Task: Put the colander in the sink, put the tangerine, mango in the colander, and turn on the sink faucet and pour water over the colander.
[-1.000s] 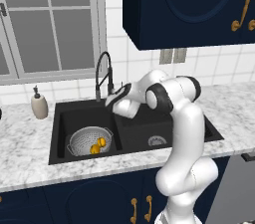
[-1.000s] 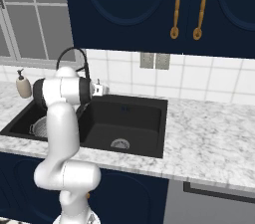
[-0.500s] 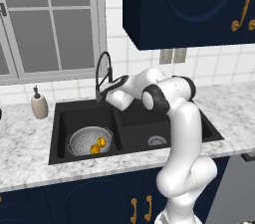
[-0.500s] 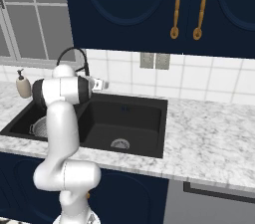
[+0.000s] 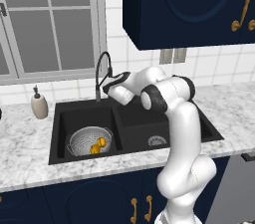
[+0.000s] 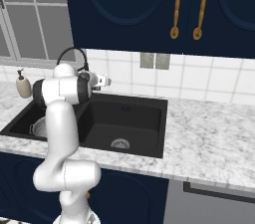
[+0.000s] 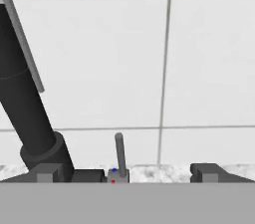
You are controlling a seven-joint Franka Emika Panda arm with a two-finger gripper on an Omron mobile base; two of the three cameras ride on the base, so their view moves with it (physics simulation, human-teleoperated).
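Note:
The silver colander (image 5: pixel 87 138) sits in the left basin of the black sink (image 5: pixel 134 123). In it lie the tangerine (image 5: pixel 93 149) and the yellow mango (image 5: pixel 101 142), side by side. Behind the basin divider rises the black sink faucet (image 5: pixel 102 71), arched neck over the left basin. My gripper (image 5: pixel 107 86) hangs open just right of the faucet's stem, above the sink's back rim. In the hand view the faucet's thick base (image 7: pixel 31 118) stands at left and its thin lever (image 7: pixel 119 151) rises between my open fingertips (image 7: pixel 47 172). The gripper (image 6: pixel 103 82) points at the tiled wall.
A beige soap dispenser (image 5: pixel 39 104) stands on the marble counter (image 5: pixel 25 148) left of the sink. The right basin holds only its steel drain (image 5: pixel 157 141). A window is behind the faucet, dark cabinets hang above, and an outlet plate (image 5: pixel 172 55) is on the tiles.
My gripper has risen beside the faucet stem. Its jaws have stayed open. Colander and fruits have not moved.

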